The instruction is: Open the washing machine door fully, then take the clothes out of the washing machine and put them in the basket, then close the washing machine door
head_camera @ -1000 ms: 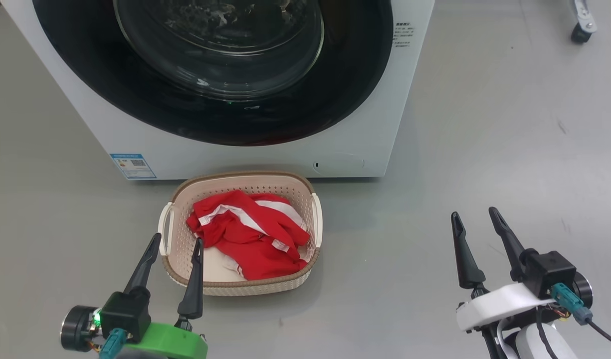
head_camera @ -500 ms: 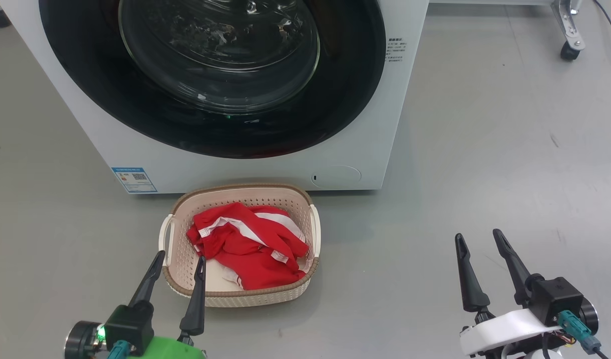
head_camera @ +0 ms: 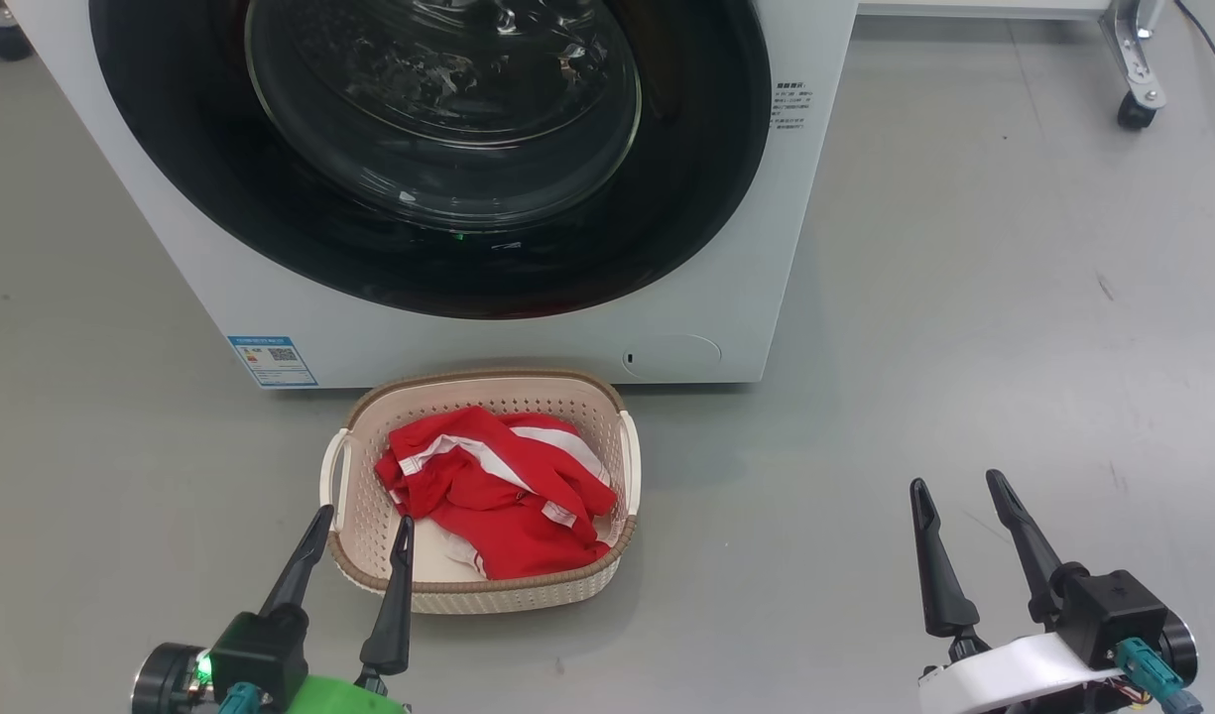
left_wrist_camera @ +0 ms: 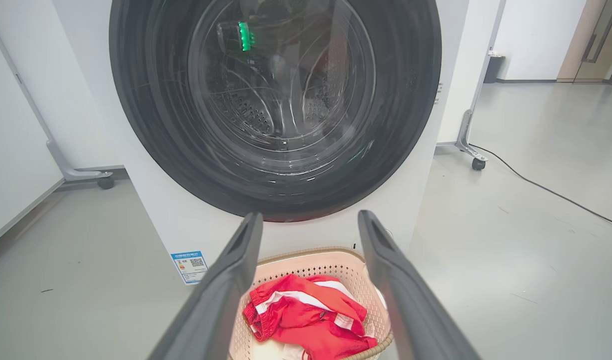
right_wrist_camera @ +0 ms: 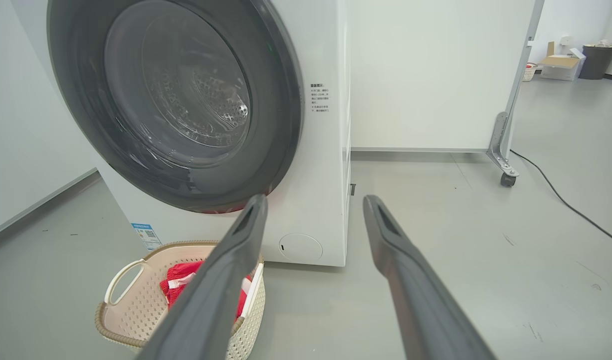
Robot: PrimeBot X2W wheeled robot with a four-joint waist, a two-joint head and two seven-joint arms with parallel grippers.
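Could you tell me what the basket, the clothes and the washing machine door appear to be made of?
The basket looks like matte cream moulded plastic: regular perforations, with a brown woven-look rim. The clothes seem soft red fabric with white stripes, lying in folds. The washing machine door has a glossy black rim, probably plastic, around a clear, reflective bowl, likely glass.
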